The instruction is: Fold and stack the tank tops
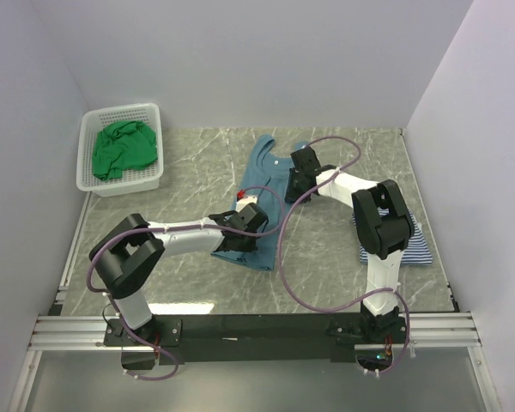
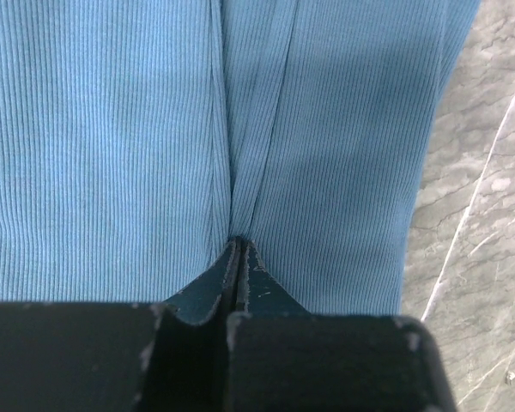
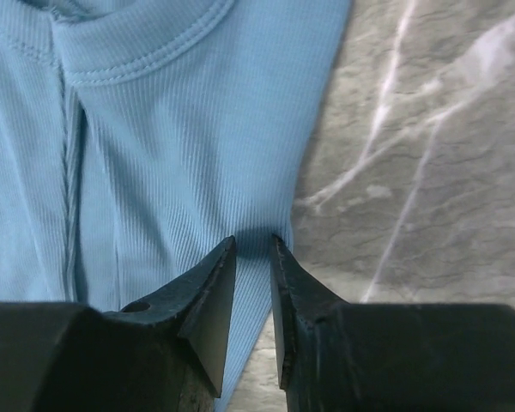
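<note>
The teal top (image 1: 262,167) lies spread on the worktop (image 1: 197,163) in the middle, its neck end away from me. It is thin ribbed knit, so I judge it light, limp and stretchy. It will sag from any single hold and drag along the stone rather than slide as one piece. I would take it at two points on a hem or side edge, where the stitched binding gives more to bite than the bare rib. My left claw (image 2: 239,245) is closed tight on the teal top near its lower end, and the left wrist view shows a ridge of cloth (image 2: 112,129) gathered into the tips. My right claw (image 3: 253,245) is at the side edge of the same top (image 3: 154,172), just below the armhole binding. Its jaws stand a narrow gap apart with the edge of the cloth between them and nothing clamped yet, and I cannot tell whether either tip presses the fabric. The green top (image 1: 120,150) sits bunched in the white basket (image 1: 150,112) at the far left. The striped top (image 1: 421,245) lies on the worktop at the right, partly under my right arm.
</note>
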Controlling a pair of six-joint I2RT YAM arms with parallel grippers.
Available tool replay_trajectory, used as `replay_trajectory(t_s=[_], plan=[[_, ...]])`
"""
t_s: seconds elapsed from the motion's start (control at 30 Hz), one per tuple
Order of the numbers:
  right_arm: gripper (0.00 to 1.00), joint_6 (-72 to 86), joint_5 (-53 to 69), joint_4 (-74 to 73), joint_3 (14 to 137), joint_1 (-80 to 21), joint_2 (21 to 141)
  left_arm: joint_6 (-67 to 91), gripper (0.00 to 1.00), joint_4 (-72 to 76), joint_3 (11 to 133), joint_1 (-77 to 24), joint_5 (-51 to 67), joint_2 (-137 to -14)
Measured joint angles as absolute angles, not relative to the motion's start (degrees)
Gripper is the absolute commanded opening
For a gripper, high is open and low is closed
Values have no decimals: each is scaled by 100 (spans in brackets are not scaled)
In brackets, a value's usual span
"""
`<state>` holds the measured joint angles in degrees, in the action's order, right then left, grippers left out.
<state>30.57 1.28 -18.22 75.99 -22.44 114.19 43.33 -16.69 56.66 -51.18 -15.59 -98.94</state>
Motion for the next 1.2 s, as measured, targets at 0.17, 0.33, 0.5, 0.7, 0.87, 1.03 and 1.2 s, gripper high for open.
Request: replay_trajectory(t_s=[0.17, 0.33, 0.5, 0.7, 0.87, 1.03, 1.2], plan=[[31, 3028, 8, -1911, 7642, -2187, 11419, 4344, 1, -1564, 5579, -5100, -1481, -9841], [30, 2928, -268, -2078, 7697, -2091, 11434, 4368, 0, -1498, 5544, -5096, -1437, -9830], [32, 2840, -469, -2191, 7767, -2021, 11450, 4359, 2, -1367, 5448, -5076, -1347, -9776], [41, 2814, -215, -2099, 7642, -2010, 11356, 4309, 28, -1229, 5422, -5070, -1107, -9747], [43, 2995, 54, -1898, 6663, -2080, 10567, 4340, 37, -1234, 5422, -5070, -985, -9404], [43, 3367, 86, -1636, 5487, -2521, 9351, 4823, 41, -1769, 5424, -5068, -1540, -8449], [47, 3962, -3, -1288, 4401, -3507, 8438, 5395, 63, -2047, 4595, -4851, -2021, -7336]])
